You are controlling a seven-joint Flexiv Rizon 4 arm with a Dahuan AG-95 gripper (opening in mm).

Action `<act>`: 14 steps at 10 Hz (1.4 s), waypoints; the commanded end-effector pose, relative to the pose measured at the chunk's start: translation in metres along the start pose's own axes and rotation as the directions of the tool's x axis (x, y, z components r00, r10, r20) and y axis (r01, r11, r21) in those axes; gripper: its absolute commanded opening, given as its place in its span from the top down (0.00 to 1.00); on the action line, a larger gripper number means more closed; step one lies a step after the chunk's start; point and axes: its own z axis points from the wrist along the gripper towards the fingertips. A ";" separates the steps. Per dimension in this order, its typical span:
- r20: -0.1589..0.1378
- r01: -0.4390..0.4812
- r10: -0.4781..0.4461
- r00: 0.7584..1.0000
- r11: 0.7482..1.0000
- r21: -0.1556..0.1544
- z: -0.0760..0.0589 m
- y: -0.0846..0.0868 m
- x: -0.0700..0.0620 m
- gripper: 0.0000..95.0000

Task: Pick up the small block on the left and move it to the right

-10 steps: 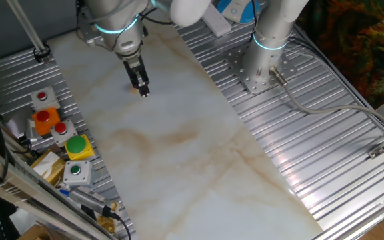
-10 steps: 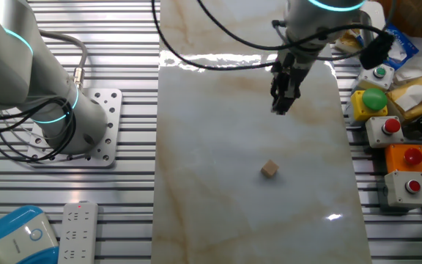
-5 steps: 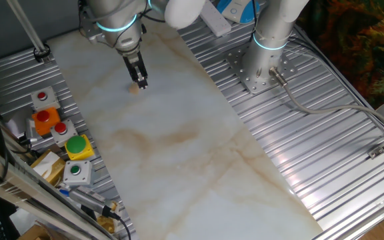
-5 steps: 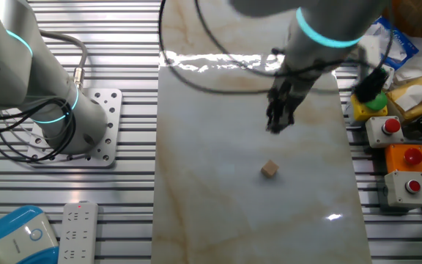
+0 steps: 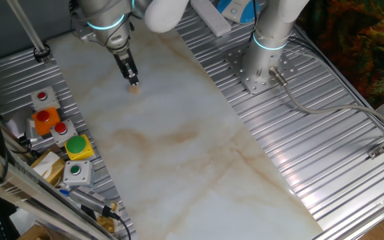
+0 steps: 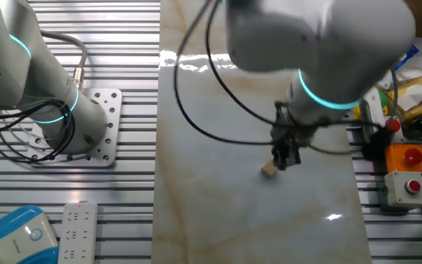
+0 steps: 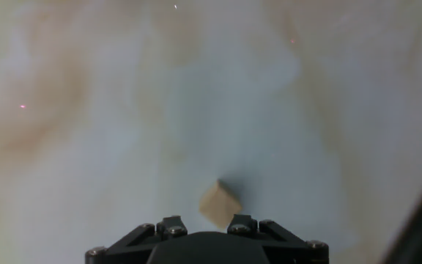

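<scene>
Hand view: end effector (image 7: 209, 246) poised just above the small block (image 7: 219, 203) on the marble counter (image 7: 108, 110).

From the other fixed view, the end effector (image 6: 284, 157) hangs just over the small block (image 6: 269, 170), which rests on the counter (image 6: 211, 213); how far the jaws are parted cannot be told, since the fingertips are cut off by the frame edge or too small. In one fixed view the end effector (image 5: 133, 79) meets the block (image 5: 135, 85) at the counter's far left part. Push-button boxes (image 5: 60, 130) line the ribbed metal edge, close together, and a second arm's base (image 5: 259, 67) stands across the counter.
</scene>
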 end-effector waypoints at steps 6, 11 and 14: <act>0.000 0.107 -0.107 0.994 0.994 -0.029 0.025 -0.008 0.009 0.40; 0.001 0.125 -0.125 0.992 0.992 -0.032 0.040 -0.003 0.006 0.40; 0.000 0.160 -0.160 0.987 0.987 -0.029 0.052 -0.003 0.001 0.40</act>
